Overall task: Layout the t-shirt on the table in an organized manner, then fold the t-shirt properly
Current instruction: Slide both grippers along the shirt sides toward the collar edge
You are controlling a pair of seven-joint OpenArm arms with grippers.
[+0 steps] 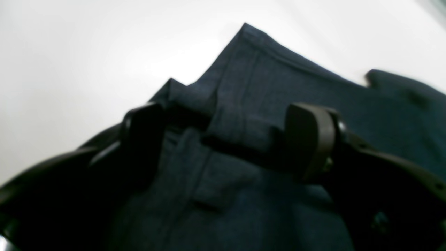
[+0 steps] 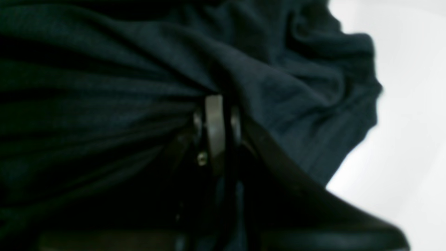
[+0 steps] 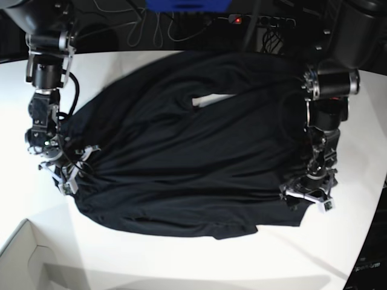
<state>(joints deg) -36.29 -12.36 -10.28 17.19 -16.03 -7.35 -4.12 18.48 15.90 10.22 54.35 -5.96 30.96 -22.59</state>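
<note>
The black t-shirt (image 3: 193,151) lies spread across the white table (image 3: 181,263), wrinkled, with folds running toward its left side. My right gripper (image 3: 65,172) is at the shirt's left edge. In the right wrist view it (image 2: 217,104) is shut on bunched cloth (image 2: 278,87). My left gripper (image 3: 307,196) is at the shirt's right lower edge. In the left wrist view it (image 1: 226,139) is open, its fingers (image 1: 310,139) wide apart over a hemmed corner of the shirt (image 1: 251,69).
A white box corner (image 3: 24,257) sits at the front left of the table. Cables and a power strip (image 3: 260,20) lie beyond the table's curved far edge, next to a blue object (image 3: 187,5). The table's right edge (image 3: 378,181) is close to the left arm.
</note>
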